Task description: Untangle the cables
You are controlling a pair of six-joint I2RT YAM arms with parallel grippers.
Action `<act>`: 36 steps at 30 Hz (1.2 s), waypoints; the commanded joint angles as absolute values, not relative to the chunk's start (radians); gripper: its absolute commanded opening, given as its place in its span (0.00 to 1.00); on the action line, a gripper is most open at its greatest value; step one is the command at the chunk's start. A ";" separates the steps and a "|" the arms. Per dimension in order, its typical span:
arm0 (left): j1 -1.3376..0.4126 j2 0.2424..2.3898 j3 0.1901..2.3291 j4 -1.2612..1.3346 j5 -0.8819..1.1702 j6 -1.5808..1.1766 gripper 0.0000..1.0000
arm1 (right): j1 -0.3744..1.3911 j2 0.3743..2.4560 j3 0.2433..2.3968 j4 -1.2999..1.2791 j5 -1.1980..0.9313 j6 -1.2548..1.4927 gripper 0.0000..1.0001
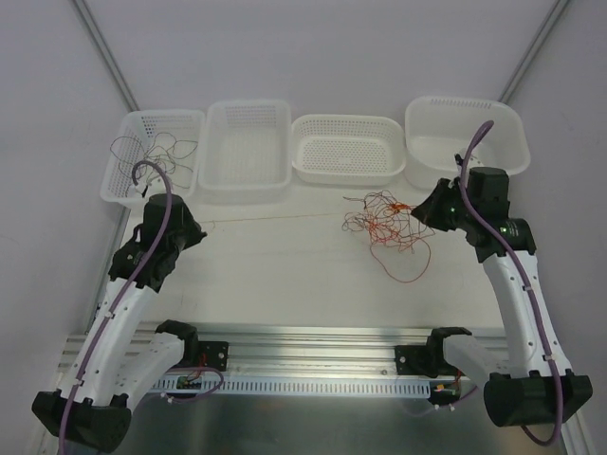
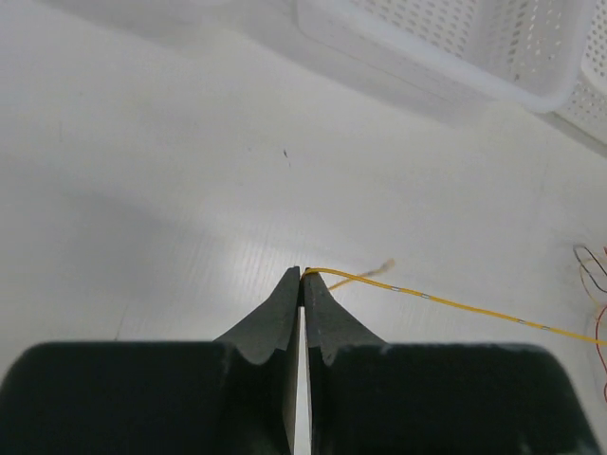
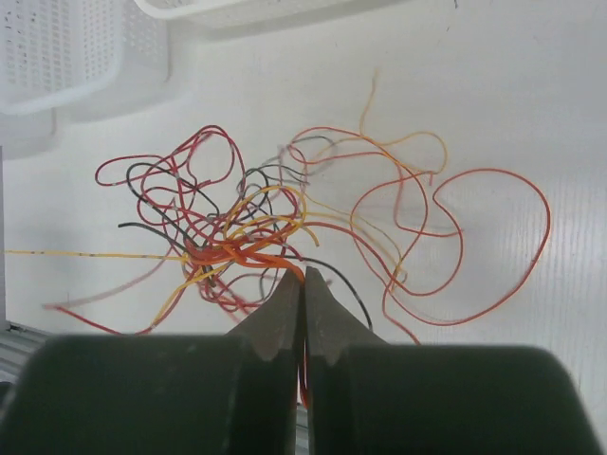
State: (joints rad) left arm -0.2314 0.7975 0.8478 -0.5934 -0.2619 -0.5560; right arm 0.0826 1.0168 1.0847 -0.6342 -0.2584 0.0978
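My left hand [image 2: 302,277], pinched shut on the orange-yellow cable [image 2: 474,308], should draw slowly left while my right hand [image 3: 303,275], clamped on the tangle [image 3: 256,227], anchors it.

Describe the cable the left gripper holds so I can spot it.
On the table before the baskets, find the tangle at right. One yellow cable runs straight from it leftward to the left gripper; the others lie looped.

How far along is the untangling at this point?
Done: a dark grey cable lies in the leftmost basket. In hand: the left hand is shut on a yellow cable stretched from the tangle, which the right hand pinches. Left: the tangle's red, orange and dark strands are all knotted together.
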 commanded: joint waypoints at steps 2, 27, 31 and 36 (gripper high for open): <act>-0.190 0.778 0.982 -0.750 -0.506 -0.430 0.00 | 0.048 0.992 1.203 -0.781 -0.089 0.077 0.01; -0.227 0.779 0.701 -0.565 0.328 -0.463 0.89 | 0.371 1.132 1.061 -0.828 0.063 -0.011 0.41; -0.423 0.854 0.780 -0.528 0.273 -0.505 0.90 | 0.379 1.105 1.039 -0.757 -0.076 -0.017 0.42; -0.612 1.018 0.857 -0.445 0.207 -0.586 0.88 | 0.436 1.126 0.988 -0.697 -0.193 0.050 0.42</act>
State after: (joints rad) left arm -0.5365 0.9585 0.8024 -0.5320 0.2268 -0.5179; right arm 0.4061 1.1248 1.0180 -0.7479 -0.0982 0.0067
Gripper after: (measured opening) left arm 0.893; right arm 0.419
